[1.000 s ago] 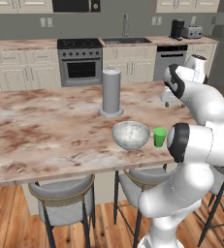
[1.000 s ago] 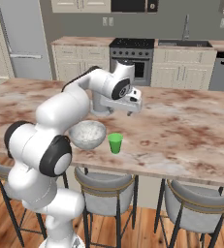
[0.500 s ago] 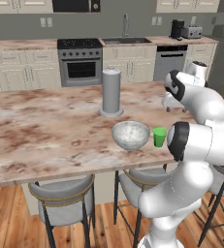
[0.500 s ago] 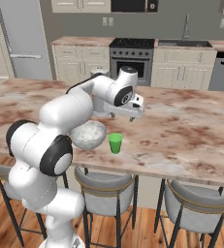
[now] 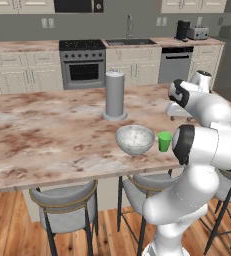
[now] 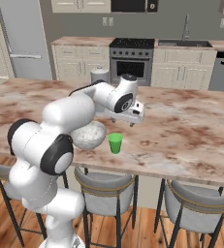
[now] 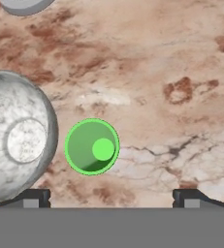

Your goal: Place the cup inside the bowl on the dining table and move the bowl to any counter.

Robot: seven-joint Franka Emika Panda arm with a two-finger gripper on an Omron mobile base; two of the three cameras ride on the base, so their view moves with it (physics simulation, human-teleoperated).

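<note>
Dark-fingered and spread wide with nothing between its jaws, the gripper [image 7: 111, 198] hangs above the desk [image 7: 181, 58], pointing straight down at the beige, brown-veined marble. Just ahead of its fingertips and a little toward the left one in the hand view stands the cup [image 7: 91, 146], upright and free on the marble, its mouth open to the camera; from the right base view the gripper [image 6: 132, 117] sits above and slightly beyond the cup [image 6: 115, 143], well clear of its rim. Further out on that same side, just beside the cup but not touching it as far as I can tell, is the bowl [image 7: 19, 138], empty. So nothing of the task looks done yet: the cup is not grasped and not in the bowl, and the bowl [image 5: 134, 138] has yet to leave the desk for a counter [image 5: 32, 46] along the far wall. The cup [image 5: 164, 141] is small, bright green, tapered toward its base and without a handle, far smaller than the bowl. The bowl is round and deep, speckled grey-white with a glassy look and a paler disc at its bottom. Beyond it stands a tall grey cylinder [image 5: 114, 95].
</note>
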